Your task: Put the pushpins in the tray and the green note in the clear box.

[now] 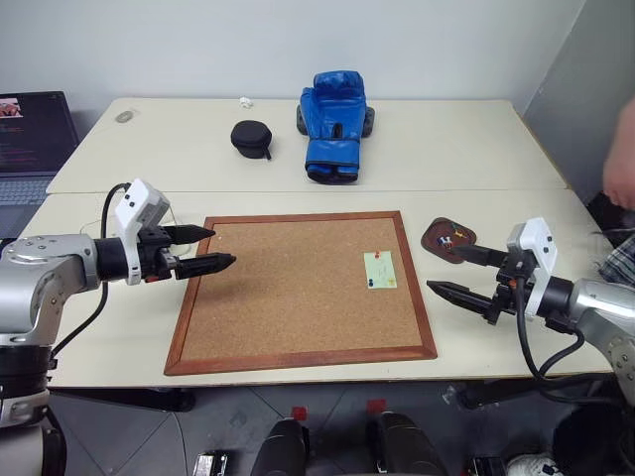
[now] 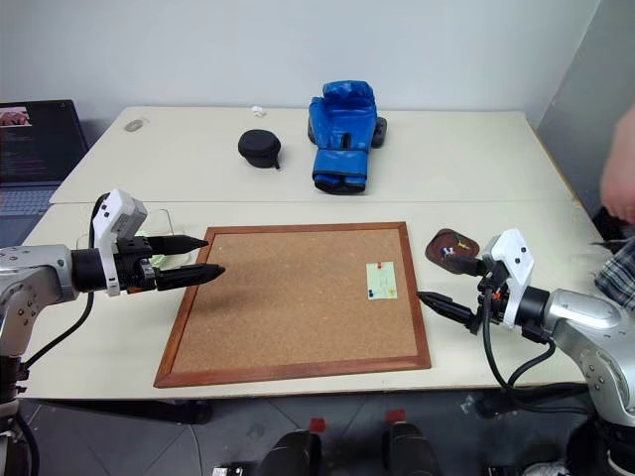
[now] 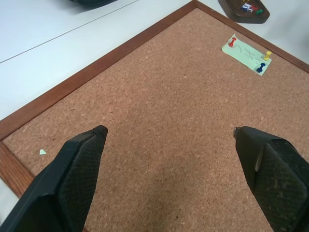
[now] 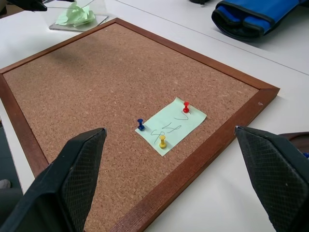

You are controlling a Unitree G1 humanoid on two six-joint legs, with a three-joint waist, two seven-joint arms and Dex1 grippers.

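Both grippers (image 1: 203,250) (image 1: 458,272) spread wide, holding nothing.

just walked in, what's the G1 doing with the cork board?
It's clearing a pinned note. The green note is still on the cork board, held by three pushpins: red, yellow and blue. The tray, right of the board, already has a few pins in it. The clear box, off the board's left side, holds crumpled green slips. The left gripper and right gripper both hover open at the board's sides, holding nothing. Nothing has been pulled from this note yet.
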